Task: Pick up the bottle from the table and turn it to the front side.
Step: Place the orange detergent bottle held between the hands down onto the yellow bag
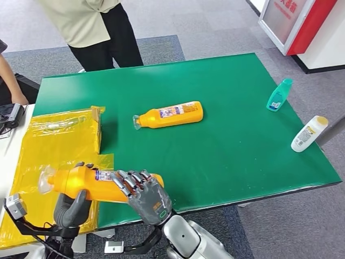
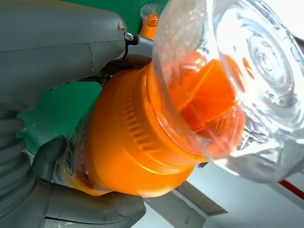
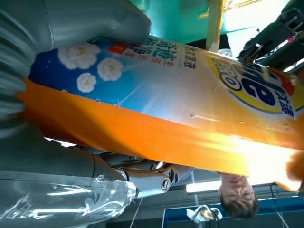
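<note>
Right hand (image 1: pixel 142 195) grips bottle (image 1: pixel 91 182) base | left hand (image 1: pixel 72 208) grips neck | bottle horizontal

Both hands are seen low in the head view. The right hand (image 1: pixel 148 197) is placed at the lower middle of the frame, and its fingers (image 1: pixel 130 181) are wrapped over the orange bottle (image 1: pixel 91 182). The silver right arm is seen at the bottom edge, below the hand. The left hand (image 1: pixel 71 208) is held at the lower left, and the bottle's neck end is gripped from below.
</note>
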Robot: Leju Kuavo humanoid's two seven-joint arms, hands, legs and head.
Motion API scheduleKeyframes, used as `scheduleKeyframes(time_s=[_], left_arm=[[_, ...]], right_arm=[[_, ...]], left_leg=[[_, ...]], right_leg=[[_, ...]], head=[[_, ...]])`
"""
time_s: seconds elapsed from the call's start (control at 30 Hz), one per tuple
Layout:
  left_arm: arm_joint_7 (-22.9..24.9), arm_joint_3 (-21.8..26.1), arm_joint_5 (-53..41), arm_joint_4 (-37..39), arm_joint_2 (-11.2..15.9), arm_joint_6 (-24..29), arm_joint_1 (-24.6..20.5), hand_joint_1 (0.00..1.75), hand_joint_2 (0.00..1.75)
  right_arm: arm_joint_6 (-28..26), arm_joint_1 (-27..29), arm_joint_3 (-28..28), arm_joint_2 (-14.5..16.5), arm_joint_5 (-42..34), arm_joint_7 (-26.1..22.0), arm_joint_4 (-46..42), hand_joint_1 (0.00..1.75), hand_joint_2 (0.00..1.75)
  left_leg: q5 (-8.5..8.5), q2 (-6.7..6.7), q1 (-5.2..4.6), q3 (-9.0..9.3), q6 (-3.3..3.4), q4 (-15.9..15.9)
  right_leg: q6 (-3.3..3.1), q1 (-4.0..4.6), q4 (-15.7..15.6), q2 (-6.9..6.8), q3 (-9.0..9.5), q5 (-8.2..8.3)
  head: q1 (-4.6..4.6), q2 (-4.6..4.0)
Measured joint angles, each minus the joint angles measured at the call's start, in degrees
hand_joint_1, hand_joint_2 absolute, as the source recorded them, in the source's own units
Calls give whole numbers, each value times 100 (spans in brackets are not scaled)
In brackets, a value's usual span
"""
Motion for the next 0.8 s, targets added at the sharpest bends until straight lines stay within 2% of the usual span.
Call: scheduleKeyframes(time_s=[0.03, 0.2, 0.4, 0.57, 0.67, 0.8], left_arm=[[-7, 0, 0, 17, -6, -19, -8, 175, 175], [-237, 12, -283, 60, -32, 33, -35, 175, 175], [-551, 253, -1122, -164, -84, 319, 7, 175, 175], [-620, 476, -1336, -363, -129, 414, 42, 175, 175], [-731, 681, -1757, -535, -169, 576, 106, 175, 175], [-977, 1196, -2636, -1003, -245, 923, 176, 175, 175]], right_arm=[[-1, -3, 10, -10, -1, -2, 0, 0, 175], [-1, 16, -27, -33, -101, -185, -11, 0, 175], [-1, 197, -425, -33, -320, -569, -247, 0, 175], [-1, 320, -671, -35, -398, -678, -461, 0, 175], [-2, 465, -876, -40, -550, -880, -651, 0, 175], [-3, 785, -1242, -60, -759, -1098, -992, 0, 175]], left_leg=[[0, 0, 0, 0, 0, 0], [0, 0, 0, 0, 0, 0], [0, 0, 0, 0, 0, 0], [0, 0, 0, 0, 0, 0], [0, 0, 0, 0, 0, 0], [-1, 0, 0, -1, 0, 0]], right_leg=[[0, 0, 0, 0, 0, 0], [0, 0, 0, 0, 0, 0], [0, 0, 0, 0, 0, 0], [0, 0, 0, 0, 0, 0], [0, 0, 0, 0, 0, 0], [0, 0, 0, 0, 0, -1]], head=[[0, 0], [1, 0], [0, 0], [0, -1], [0, 0], [0, 1]])
